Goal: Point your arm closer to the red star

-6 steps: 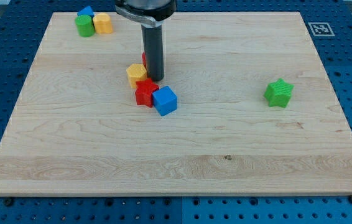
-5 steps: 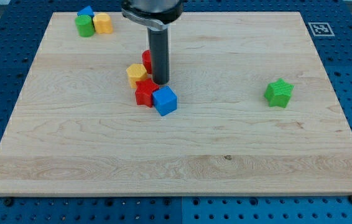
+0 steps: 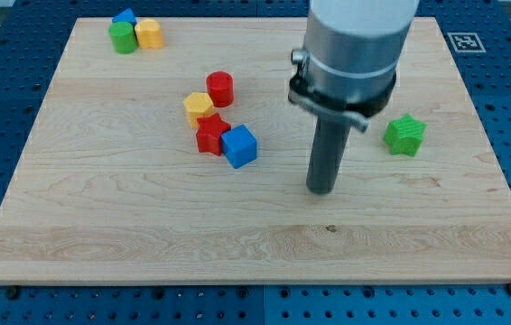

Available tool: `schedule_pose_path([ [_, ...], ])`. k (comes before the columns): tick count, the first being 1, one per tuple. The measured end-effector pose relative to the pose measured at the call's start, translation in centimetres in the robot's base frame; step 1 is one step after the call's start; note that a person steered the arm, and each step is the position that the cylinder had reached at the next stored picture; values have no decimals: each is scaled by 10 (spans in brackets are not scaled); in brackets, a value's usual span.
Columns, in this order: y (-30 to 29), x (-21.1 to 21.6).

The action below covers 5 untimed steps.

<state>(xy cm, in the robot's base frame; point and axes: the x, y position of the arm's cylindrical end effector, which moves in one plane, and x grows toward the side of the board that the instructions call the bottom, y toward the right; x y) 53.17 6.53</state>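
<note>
The red star (image 3: 210,134) lies left of the board's middle, touching a blue cube (image 3: 239,146) on its right and a yellow block (image 3: 199,108) above it. A red cylinder (image 3: 220,88) stands a little above them. My tip (image 3: 320,190) rests on the board well to the right of the red star and slightly below it, about a block's width past the blue cube and more. It touches no block.
A green star (image 3: 405,134) sits at the right of the wooden board (image 3: 147,235). A green block (image 3: 123,38), a yellow block (image 3: 150,34) and a blue block (image 3: 125,16) cluster at the top left corner.
My tip has moved from just above the red star and blue cube to the right and downward. The red cylinder, hidden behind the rod before, now shows fully. No block moved.
</note>
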Motion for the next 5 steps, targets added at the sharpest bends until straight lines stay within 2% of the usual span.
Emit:
schedule_pose_path([
  [1, -47, 17],
  [2, -116, 9],
  [3, -158, -10],
  [5, -158, -35],
])
